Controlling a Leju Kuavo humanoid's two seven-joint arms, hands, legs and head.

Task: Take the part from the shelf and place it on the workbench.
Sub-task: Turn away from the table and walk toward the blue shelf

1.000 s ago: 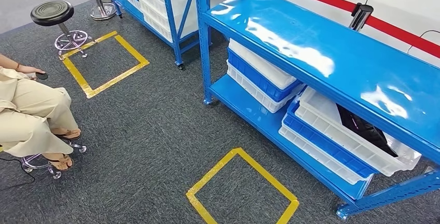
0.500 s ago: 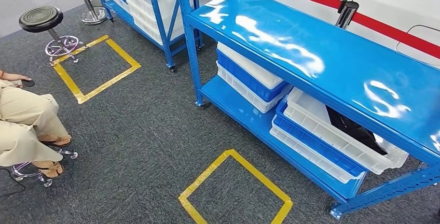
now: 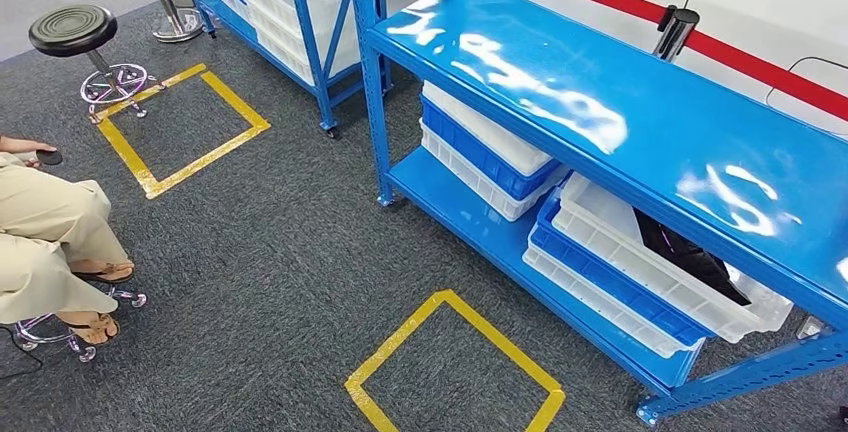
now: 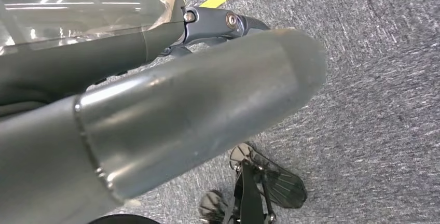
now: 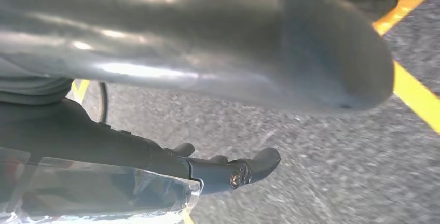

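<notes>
Clear plastic film (image 4: 78, 11) wraps my own left arm, and the dark fingers (image 4: 218, 24) of my left hand (image 4: 155, 94) are open and empty, above grey carpet. My right arm is wrapped the same way, and the dark fingers (image 5: 228, 169) of my right hand (image 5: 207, 42) are open and empty too, off the floor. In the head view the blue workbench top (image 3: 620, 122) is bare and glossy, ahead and to the right. Under it, white and blue bins (image 3: 600, 272) are stacked on the lower shelf, one with a black thing (image 3: 690, 252) in it.
A second blue rack with white bins (image 3: 300, 2) stands at the back. Yellow tape squares (image 3: 455, 367) (image 3: 180, 127) mark the carpet. A round stool (image 3: 72, 30) is at far left and a seated person (image 3: 50, 242) at the left edge. A black post (image 3: 672, 30) rises behind the bench.
The whole head picture has shifted a little to the left, so the camera has moved. The bench, bins and person stay where they were.
</notes>
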